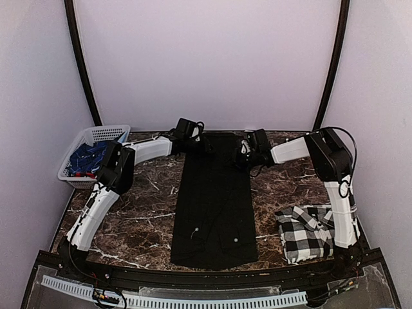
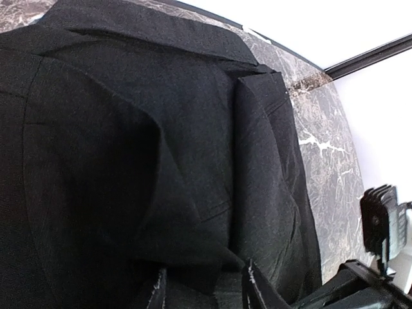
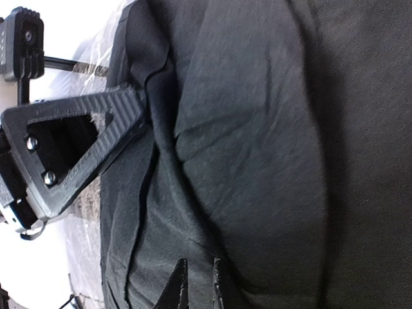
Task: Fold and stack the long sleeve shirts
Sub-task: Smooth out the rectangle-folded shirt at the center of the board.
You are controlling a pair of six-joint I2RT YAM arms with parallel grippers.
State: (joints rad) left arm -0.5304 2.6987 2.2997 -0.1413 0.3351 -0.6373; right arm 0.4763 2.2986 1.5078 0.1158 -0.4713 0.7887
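lengthwise black shirt (image 1: 215, 199), collar (image 2: 161, 42) far

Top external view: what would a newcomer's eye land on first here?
The black shirt, laid as a long strip down the middle of the table, with the left gripper and right gripper both at its far end. Next, the checked shirt folded at the near right, and the white basket holding blue cloth at the far left.
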